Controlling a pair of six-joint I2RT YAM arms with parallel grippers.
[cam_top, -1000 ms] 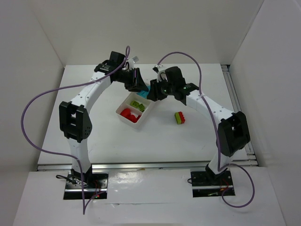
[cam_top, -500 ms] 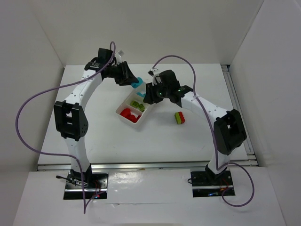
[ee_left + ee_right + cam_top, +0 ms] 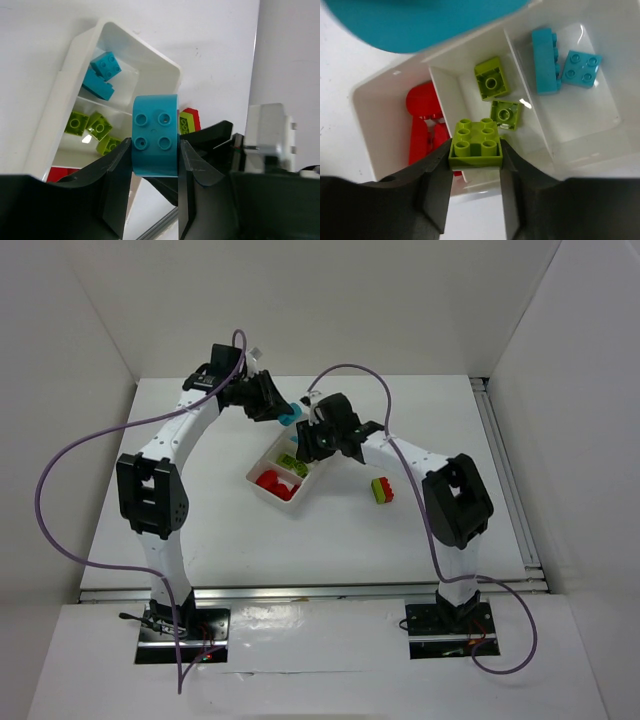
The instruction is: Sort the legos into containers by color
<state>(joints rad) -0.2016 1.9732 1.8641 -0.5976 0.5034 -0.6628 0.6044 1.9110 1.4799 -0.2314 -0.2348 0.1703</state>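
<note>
Left tool (image 3: 155, 152) closed on a rounded cyan plastic brick (image 3: 155, 134), four studs turned toward the wrist camera, outline close to square, no clear long axis. Right tool (image 3: 476, 159) clamped on a lime green plastic brick (image 3: 476, 140), studs up, about six showing, longer side seemingly running from the fingers toward 12 o'clock in the right wrist view. Both bricks hanging above a white rectangular plastic tray (image 3: 308, 492) of three compartments, long axis slanting from 7 o'clock to 1 o'clock in the overhead view: red bricks (image 3: 272, 481) at the 7 o'clock end, lime bricks (image 3: 492, 81) in the middle, cyan bricks (image 3: 545, 52) at the 1 o'clock end. Cyan brick at about 12 o'clock of the tray, near its far end. Lime brick lined up over the lime section, toward its cyan side. Likely trouble, as a judgement: lime brick released here, glancing off the divider into the cyan section or over the wall onto the white table (image 3: 220, 540). Cyan brick let go short of its compartment, landing among the lime ones or outside. Both tools crowded over one end, risking knocked fingers or a shoved tray. A red and lime stacked brick (image 3: 381, 490) on the table at 3 o'clock of the tray, well apart, not yet sorted.
</note>
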